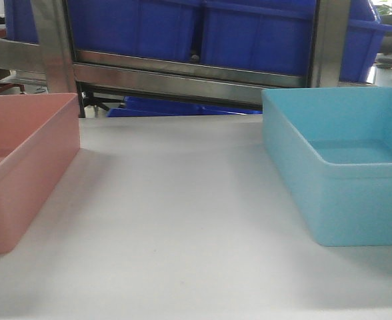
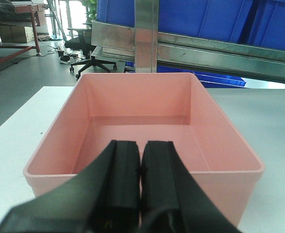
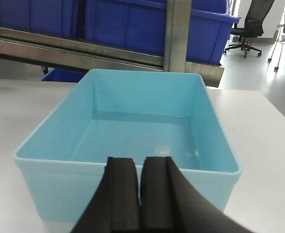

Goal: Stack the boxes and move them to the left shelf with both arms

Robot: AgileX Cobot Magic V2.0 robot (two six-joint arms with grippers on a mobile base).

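Observation:
Two boxes sit apart on the white table. The salmon pink box (image 1: 23, 167) is at the left and the light blue box (image 1: 343, 173) at the right, both empty. In the left wrist view my left gripper (image 2: 141, 144) hangs shut and empty over the near wall of the pink box (image 2: 133, 97). Likewise, in the right wrist view, my right gripper (image 3: 139, 160) is shut with nothing in it, at the near rim of the blue box (image 3: 133, 97). Neither arm shows in the front view. The left shelf is out of view.
A steel rack (image 1: 183, 77) holding dark blue crates (image 1: 249, 33) stands behind the table's far edge. The white tabletop (image 1: 176, 200) stretches between the two boxes. Office chairs (image 2: 87, 51) stand on the floor beyond the table's corners.

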